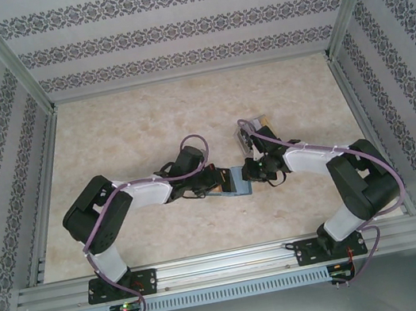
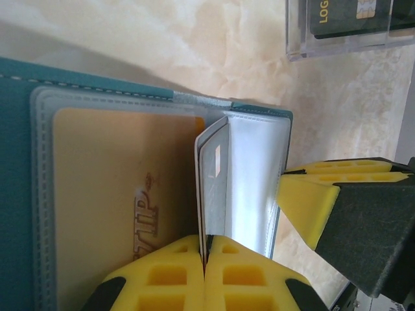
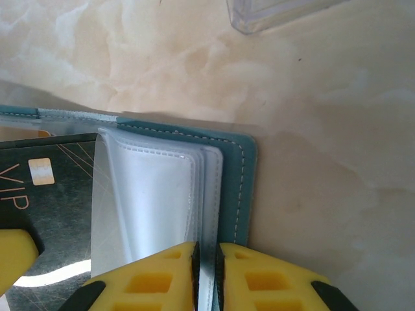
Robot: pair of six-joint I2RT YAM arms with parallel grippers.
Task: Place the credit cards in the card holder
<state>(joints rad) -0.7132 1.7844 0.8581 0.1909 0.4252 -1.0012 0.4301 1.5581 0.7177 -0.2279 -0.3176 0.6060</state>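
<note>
The left fingers (image 2: 209, 259) are pinched shut on the dark card (image 3: 58, 220), which stands edge-up in the open card holder (image 2: 13, 162). A tan card (image 2: 117, 194) lies sleeved just left of them. The right fingers (image 3: 192, 256), nearly closed, nip the holder's clear sleeves (image 3: 155, 194) on the worktop (image 3: 324, 129).

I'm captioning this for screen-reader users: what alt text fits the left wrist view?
The left gripper, shut, pinches a dark card standing on edge in the open teal card holder. A tan card marked VIP sits in a clear pocket to its left, and the right gripper holds the holder's right edge.
</note>
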